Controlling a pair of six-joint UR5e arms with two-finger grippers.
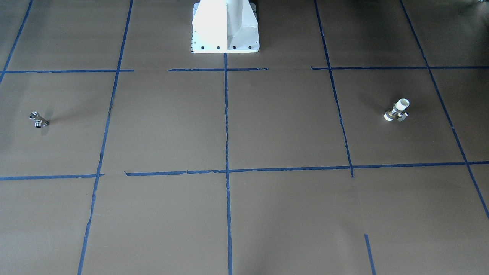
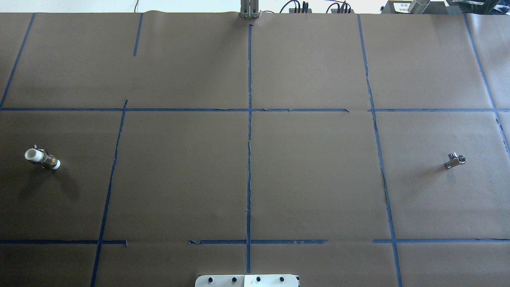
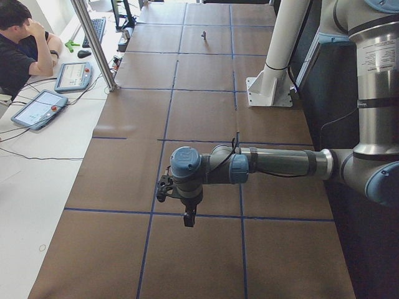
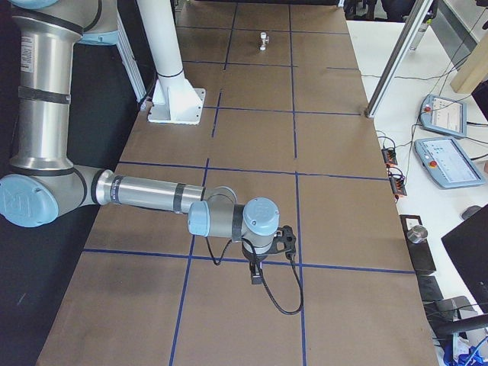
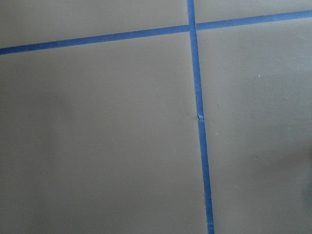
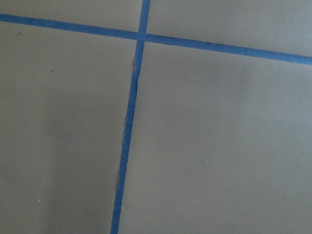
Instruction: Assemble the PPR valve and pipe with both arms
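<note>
Left pincer [image 3: 188, 218] and right pincer [image 4: 257, 274] hang over the table [image 2: 179, 179], open or closed impossible to tell; valve [image 4: 262, 40] lies far from the right pincer, pipe [image 3: 204, 35] far from the left pincer

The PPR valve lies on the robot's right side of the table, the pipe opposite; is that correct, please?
Not quite: the PPR valve lies on the robot's left side, as the overhead exterior view shows; the pipe is opposite.

Grey tubular arms [image 3: 280, 163]; light-blue joint caps [image 3: 185, 162]; white pedestal [image 1: 225, 26]
</note>
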